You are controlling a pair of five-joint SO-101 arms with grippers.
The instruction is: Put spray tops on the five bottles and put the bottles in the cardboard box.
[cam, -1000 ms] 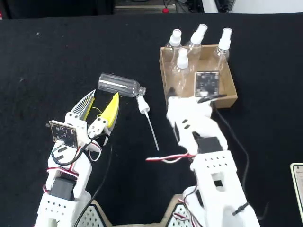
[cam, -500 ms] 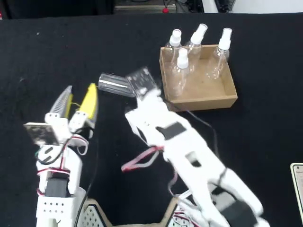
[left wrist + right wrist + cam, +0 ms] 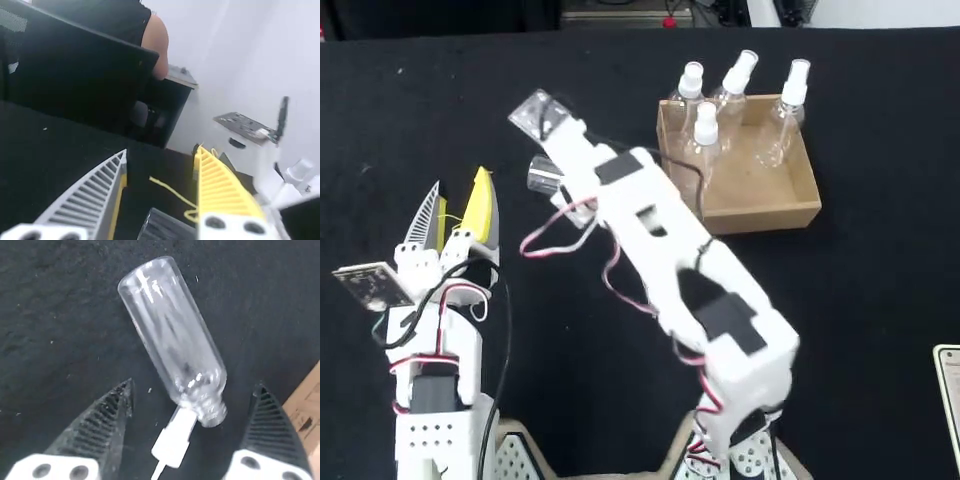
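Right arm stretched far out over the bench (image 3: pixel 55 300). Right gripper (image 3: pixel 194 388) points down, fingers spread wide; the lying bottle (image 3: pixel 172 340) neck and loose spray top (image 3: pixel 175 437) sit between them. Left gripper (image 3: pixel 161 151) is tilted up, fingers partly spread.

Left gripper (image 3: pixel 160 151): jaws part open, the black table (image 3: pixel 45 150) showing in the gap. One finger is white and ribbed (image 3: pixel 85 200), the other yellow and ribbed (image 3: pixel 220 190). Both tips point out across the table. A thin yellow wire (image 3: pixel 167 189) crosses the gap near the finger bases. Past the table's far edge stands a large black panel (image 3: pixel 75 75); chair back or screen, cannot tell. White wall (image 3: pixel 225 50) behind it. The right arm's camera board sits on the white right gripper, with a dark upright bar (image 3: pixel 283 117) just beside it. Pale shapes (image 3: pixel 300 170) beyond the yellow finger are too blurred to identify.
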